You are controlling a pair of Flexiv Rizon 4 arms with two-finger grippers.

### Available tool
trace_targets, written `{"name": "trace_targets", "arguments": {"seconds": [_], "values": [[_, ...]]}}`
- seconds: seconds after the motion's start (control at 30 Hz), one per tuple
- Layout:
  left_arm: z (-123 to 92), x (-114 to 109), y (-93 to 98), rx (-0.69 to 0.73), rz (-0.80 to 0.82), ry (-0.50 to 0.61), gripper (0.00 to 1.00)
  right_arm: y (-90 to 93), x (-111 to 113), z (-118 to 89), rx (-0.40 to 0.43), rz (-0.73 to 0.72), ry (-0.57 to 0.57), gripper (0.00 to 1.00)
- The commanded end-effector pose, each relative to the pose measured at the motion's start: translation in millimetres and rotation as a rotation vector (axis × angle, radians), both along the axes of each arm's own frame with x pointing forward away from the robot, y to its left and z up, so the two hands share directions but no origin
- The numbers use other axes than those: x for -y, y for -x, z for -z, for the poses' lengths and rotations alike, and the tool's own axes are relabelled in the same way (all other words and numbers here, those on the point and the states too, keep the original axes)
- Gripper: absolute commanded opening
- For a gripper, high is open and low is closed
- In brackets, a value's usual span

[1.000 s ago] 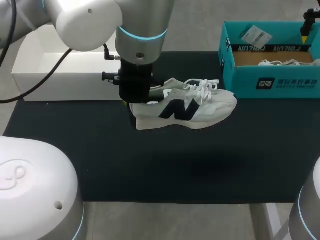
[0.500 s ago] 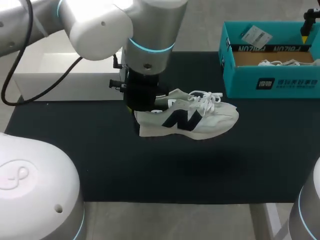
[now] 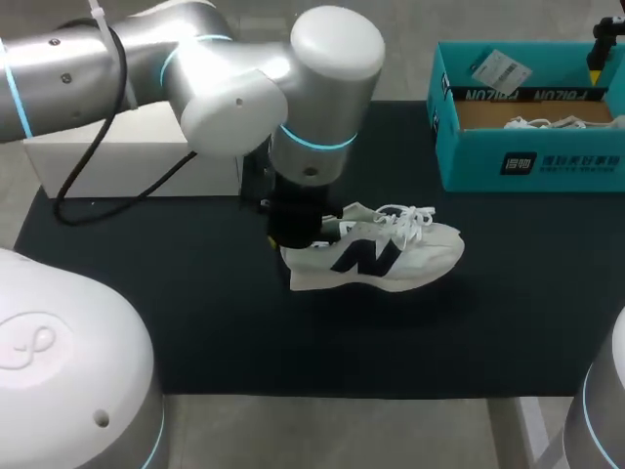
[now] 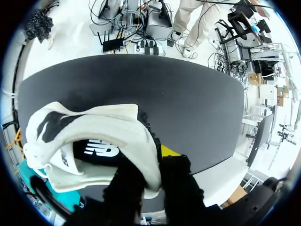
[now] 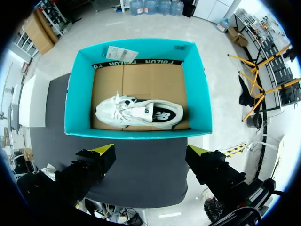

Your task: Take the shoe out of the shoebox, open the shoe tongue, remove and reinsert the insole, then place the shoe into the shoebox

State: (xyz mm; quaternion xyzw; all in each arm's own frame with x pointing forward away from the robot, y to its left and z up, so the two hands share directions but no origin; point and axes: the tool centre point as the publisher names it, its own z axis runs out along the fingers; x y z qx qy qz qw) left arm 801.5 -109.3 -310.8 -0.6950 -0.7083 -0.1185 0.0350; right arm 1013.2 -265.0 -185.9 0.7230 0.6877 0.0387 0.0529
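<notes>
Left fingers [image 4: 170, 151]: clamped on the shoe [image 3: 376, 256] at its heel, one each side.
Left arm [image 3: 234, 88]: wrist pointing straight down over the mat [image 3: 195, 313], mid-table.
Right gripper [image 5: 150, 150]: spread wide, empty, above the shoebox [image 5: 136, 134].
Shoebox: second shoe [image 5: 138, 112] lying inside.

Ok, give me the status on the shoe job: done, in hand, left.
Done: one shoe is out of the shoebox, over the dark mat. In hand: the left gripper is shut on its heel. Left: opening the tongue, pulling and refitting the insole, seen inside the shoe, then boxing it. The right gripper hangs open over a second shoe in the box.
</notes>
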Motion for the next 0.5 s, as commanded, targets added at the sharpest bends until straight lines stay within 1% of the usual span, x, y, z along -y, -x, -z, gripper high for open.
{"name": "trace_targets", "arguments": {"seconds": [0.03, 0.27, 0.5], "values": [[25.3, 4.7, -1.5, -0.006, -0.006, -0.011, 0.0, 0.4, 0.1, 0.2, 0.002, 0.0, -0.001, 1.0], [52.2, 6.2, -0.4, -0.028, -0.016, -0.018, 0.0, 0.4, 0.1, 0.2, 0.002, 0.0, -0.001, 1.0], [60.4, 8.1, -3.2, -0.034, -0.025, -0.013, 0.0, 0.4, 0.1, 0.2, 0.002, 0.0, -0.001, 1.0]]}}
